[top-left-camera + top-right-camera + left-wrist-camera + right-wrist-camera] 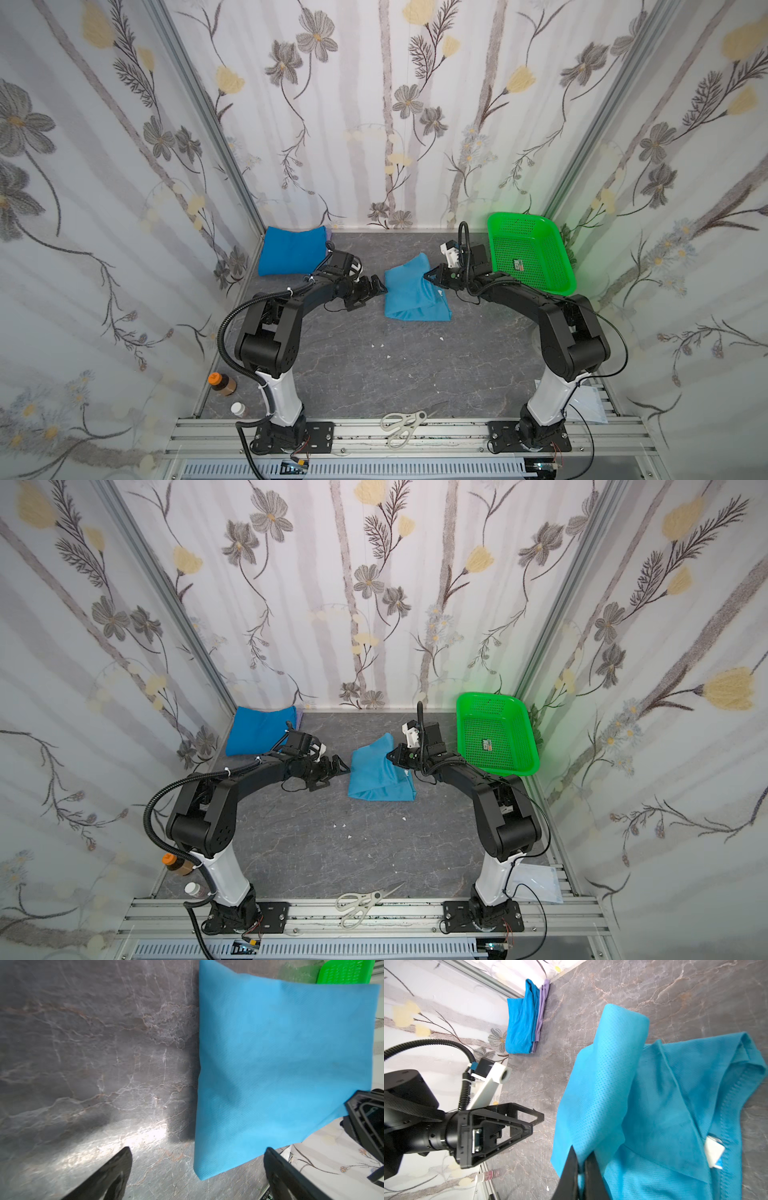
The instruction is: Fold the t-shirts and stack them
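Right jaws: clamped narrow on a raised flap of the sky-blue t-shirt (602,1084). Left jaws: spread wide, empty, just beside that shirt's edge farthest from the green basket (530,253).

Table (374,374): grey, marble-patterned, carries everything. The basket sits at its back corner on my right arm's side.

The sky-blue t-shirt lies near the basket, on the side toward my left arm. It is part-folded, with one flap lifted off the lower layers.

Royal blue t-shirt (289,251): folded, well apart from the basket in the opposite back corner. It lies on a lilac t-shirt (543,1012), of which only an edge shows.

White neck label (714,1151): at the collar, on the sky-blue shirt's basket side.

Judgement: a fold is in hand and this shirt is not yet on the stack. To do it well:
- Carry the flap toward the basket in a low arc so the lower layers don't drag.
- Line its edge with the collar edge before letting go.
- Left jaws should pin the edge beside them or stand clear.

The cloth looks thin, so a small pinch may slip.
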### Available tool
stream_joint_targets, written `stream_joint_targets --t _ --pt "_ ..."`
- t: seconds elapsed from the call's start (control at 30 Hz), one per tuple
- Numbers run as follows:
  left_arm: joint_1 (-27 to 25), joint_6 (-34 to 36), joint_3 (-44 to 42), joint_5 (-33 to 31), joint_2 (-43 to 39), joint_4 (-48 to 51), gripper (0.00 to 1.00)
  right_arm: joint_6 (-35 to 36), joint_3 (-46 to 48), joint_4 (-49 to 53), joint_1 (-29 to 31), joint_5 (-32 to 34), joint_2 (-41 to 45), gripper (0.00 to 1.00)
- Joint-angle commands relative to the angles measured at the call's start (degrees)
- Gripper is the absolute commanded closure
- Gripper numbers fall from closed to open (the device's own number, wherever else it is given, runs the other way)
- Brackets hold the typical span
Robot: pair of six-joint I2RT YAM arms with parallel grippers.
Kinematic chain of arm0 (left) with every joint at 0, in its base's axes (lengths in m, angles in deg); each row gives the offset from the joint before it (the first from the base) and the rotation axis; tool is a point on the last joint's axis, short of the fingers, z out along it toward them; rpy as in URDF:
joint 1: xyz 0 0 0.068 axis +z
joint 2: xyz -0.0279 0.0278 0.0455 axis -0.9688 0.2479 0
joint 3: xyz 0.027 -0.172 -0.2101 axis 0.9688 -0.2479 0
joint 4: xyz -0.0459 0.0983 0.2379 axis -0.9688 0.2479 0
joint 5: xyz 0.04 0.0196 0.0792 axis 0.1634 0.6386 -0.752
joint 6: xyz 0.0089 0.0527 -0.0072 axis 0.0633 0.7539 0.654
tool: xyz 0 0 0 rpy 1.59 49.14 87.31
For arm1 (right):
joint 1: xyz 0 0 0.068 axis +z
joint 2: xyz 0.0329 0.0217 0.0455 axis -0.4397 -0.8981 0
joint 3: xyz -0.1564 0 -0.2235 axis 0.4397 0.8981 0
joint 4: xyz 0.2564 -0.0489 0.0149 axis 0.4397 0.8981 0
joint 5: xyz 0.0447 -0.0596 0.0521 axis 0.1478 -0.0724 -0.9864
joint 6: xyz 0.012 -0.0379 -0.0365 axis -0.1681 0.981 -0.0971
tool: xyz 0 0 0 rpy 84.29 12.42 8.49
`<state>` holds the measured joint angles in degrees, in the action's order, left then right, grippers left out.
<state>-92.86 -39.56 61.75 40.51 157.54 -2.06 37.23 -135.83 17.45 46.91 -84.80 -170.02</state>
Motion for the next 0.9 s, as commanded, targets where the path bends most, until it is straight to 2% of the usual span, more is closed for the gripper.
stream_joint_targets --t 0.0,0.27,0.47,0.63,0.87 --pt "0.16 -0.46 -0.20 0.63 -0.12 -2.52 0.00 1.44 -1.78 2.12 -0.55 -2.23 0.63 1.00" --pt "0.16 0.16 0.14 0.76 -0.07 -1.86 0.00 1.43 2.32 1.63 -4.43 -1.85 4.11 1.00" --pt "-0.40 -0.03 1.93 1.60 1.17 -1.86 0.00 -2.07 15.35 -4.61 -8.21 -0.73 6.59 1.00" --pt "-1.58 0.25 4.40 1.68 2.47 -0.79 0.00 -5.50 22.43 -9.25 -8.59 2.70 6.04 1.00" --pt "-4.08 0.80 6.70 2.63 4.06 -0.29 0.00 -4.82 22.78 -9.50 -8.51 5.50 3.87 1.00"
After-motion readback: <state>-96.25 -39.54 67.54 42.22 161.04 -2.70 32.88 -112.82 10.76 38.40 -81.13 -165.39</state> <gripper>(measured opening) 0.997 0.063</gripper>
